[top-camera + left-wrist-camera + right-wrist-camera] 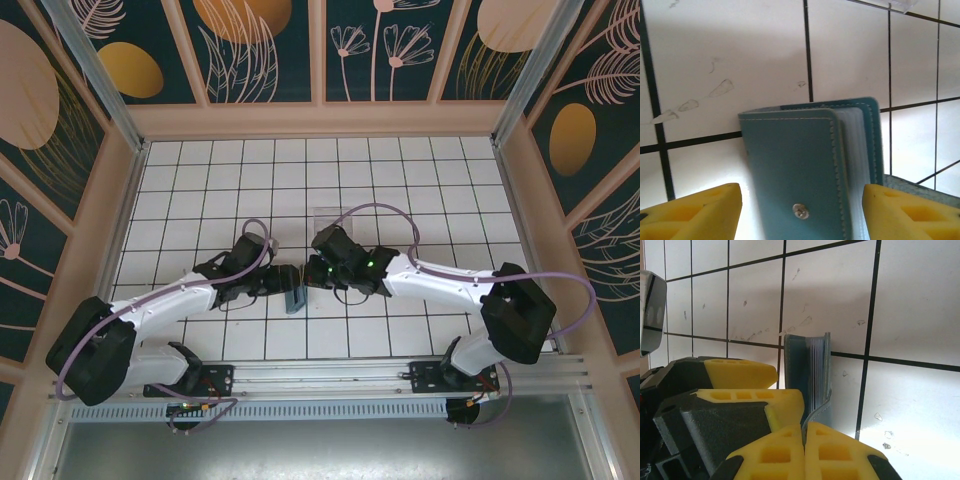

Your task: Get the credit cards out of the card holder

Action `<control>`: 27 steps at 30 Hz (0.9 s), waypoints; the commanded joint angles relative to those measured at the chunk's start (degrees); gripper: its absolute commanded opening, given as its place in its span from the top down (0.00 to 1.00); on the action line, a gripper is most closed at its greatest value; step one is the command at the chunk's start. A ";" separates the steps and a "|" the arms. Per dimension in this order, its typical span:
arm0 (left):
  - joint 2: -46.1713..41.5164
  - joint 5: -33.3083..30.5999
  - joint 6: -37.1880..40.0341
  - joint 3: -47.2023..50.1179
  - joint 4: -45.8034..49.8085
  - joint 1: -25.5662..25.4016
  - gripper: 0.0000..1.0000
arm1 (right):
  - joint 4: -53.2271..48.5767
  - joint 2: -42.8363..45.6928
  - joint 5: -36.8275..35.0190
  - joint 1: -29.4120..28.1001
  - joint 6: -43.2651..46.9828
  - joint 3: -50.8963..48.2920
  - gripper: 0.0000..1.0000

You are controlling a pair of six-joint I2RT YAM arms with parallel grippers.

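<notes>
Your two arms are meeting over the middle of the white tiled tabletop. The card holder is held up off the tabletop right between them, towards the near side.

Your right claw is clamping shut on a grey-blue cover flap of the holder. In the right wrist view you're seeing that flap curving down and vanishing between the two yellow pads.

Your left claw is closing, its yellow fingers straddling the teal body. A sliver of white tile is showing between one finger and the cover, so it isn't squeezing on that side.

In the left wrist view the holder is facing you cover-first. Pale stitching is running round its edge and a small silver snap stud is sitting low on the cover. Any marking on the stud is too blurred to read.

Pale leaves are showing packed between the covers, and I can't tell whether those are cards or sleeves.

The clear plastic box is sitting on the tiles beyond the claws, apart from the holder.
</notes>
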State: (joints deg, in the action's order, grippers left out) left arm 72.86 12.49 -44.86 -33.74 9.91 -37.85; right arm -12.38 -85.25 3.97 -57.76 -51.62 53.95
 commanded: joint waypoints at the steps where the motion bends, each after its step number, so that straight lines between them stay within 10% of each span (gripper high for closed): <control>1: -2.00 -2.59 1.35 -0.52 3.53 -0.23 0.38 | -0.03 1.33 -1.42 -0.25 -1.26 -0.87 1.00; 27: -4.47 -2.04 -0.23 2.98 1.64 -0.22 0.86 | -5.89 -3.86 -5.64 1.86 -1.69 -4.19 0.96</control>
State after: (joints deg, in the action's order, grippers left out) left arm 68.10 8.86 -44.42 -31.44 13.21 -37.85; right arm -14.94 -88.27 1.72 -56.29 -53.06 50.09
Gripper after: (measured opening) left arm 0.148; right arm 0.055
